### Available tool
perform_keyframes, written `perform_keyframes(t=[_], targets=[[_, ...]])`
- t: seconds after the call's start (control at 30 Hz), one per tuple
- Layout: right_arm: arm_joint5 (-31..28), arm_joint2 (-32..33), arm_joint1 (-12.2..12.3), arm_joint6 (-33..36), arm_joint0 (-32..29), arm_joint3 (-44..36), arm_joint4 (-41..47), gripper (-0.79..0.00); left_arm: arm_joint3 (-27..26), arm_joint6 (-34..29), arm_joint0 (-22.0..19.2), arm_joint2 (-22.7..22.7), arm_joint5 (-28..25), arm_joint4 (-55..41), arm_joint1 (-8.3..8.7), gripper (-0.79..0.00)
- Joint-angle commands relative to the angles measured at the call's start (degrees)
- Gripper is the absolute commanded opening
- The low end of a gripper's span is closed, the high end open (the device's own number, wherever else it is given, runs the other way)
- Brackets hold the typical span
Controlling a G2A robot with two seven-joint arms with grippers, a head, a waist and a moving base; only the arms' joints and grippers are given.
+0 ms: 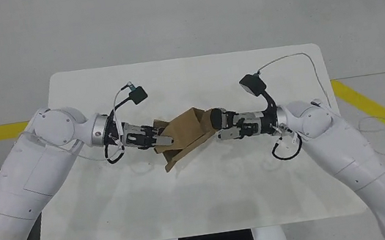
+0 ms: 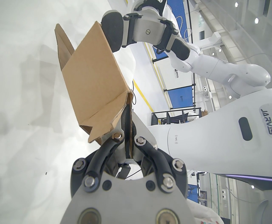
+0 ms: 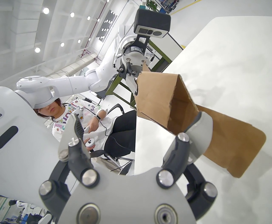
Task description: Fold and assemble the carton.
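Brown corrugated cardboard makes up the carton (image 1: 184,137), which we see held over the middle of the desk (image 1: 261,184), with one arm extended over the desk from each side. It is only partly formed. Its panels stand open as a slanted sleeve, and one long flap with a rounded corner slopes down toward the desk top. We cannot tell whether that flap touches the desk.

The left jaws are clenched on the carton (image 2: 93,84). In the left wrist view a flap edge runs straight down between the two fingers (image 2: 119,127) and is pinched there, while the large panel rises away from them above the desk (image 2: 25,106). The right wrist view shows the same grip from the far side, with the left arm's fingers (image 3: 132,84) closed on a corner of the carton (image 3: 157,99).

The right jaws are released and spread wide. One finger (image 3: 200,125) lies against the carton at the mouth of the sleeve, by the fold where the long flap begins. The other finger (image 3: 74,125) stands well apart from the cardboard. Behind the carton in this view lies the pale desk (image 3: 233,53). From the left wrist view we see one dark pad (image 2: 112,31) of the right jaws touching the carton's upper edge, and the second pad (image 2: 180,48) apart from it.
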Motion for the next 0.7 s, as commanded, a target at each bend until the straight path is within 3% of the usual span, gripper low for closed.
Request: perform_keyframes(t=[0.0, 0.67], targets=[[-0.3, -0.9, 0.0, -0.3, 0.5, -0.1, 0.3, -0.068, 0.1, 0.2, -0.1, 0.3, -0.2, 0.1, 0.06, -0.785], [-2.2, -9.2, 1.1, -2.2, 6.5, 3.6, 0.7, -0.259, -2.1, 1.2, -1.4, 3.3, -1.2, 0.7, 1.37, -0.785]])
